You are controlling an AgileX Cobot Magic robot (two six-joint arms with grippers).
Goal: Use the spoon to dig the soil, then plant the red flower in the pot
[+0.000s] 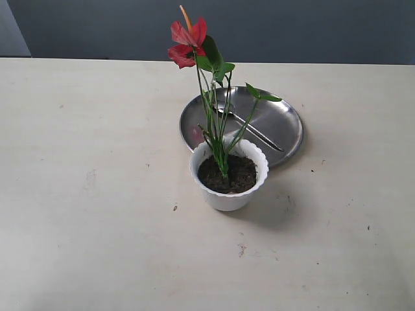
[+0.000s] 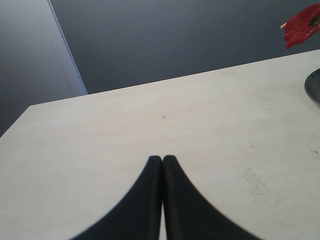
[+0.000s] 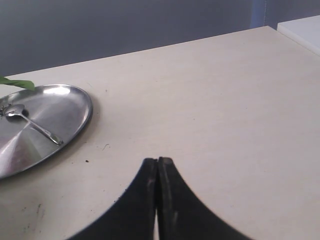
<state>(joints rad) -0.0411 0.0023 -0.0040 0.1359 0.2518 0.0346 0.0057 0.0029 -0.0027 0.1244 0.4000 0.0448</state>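
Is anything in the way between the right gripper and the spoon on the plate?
Nothing visible does. Only bare table lies between the shut right gripper and the plate, where the spoon lies uncovered. A green leaf shows at the plate's rim near the spoon's bowl, not over it.

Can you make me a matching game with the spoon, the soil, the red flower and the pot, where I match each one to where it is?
Things:
1 spoon
2 soil
3 red flower
4 pot

Places:
A standing upright in the soil
B on the table, beside the steel plate
C lying on the steel plate
D filling the pot

Pairs: 1-C, 2-D, 3-A, 4-B
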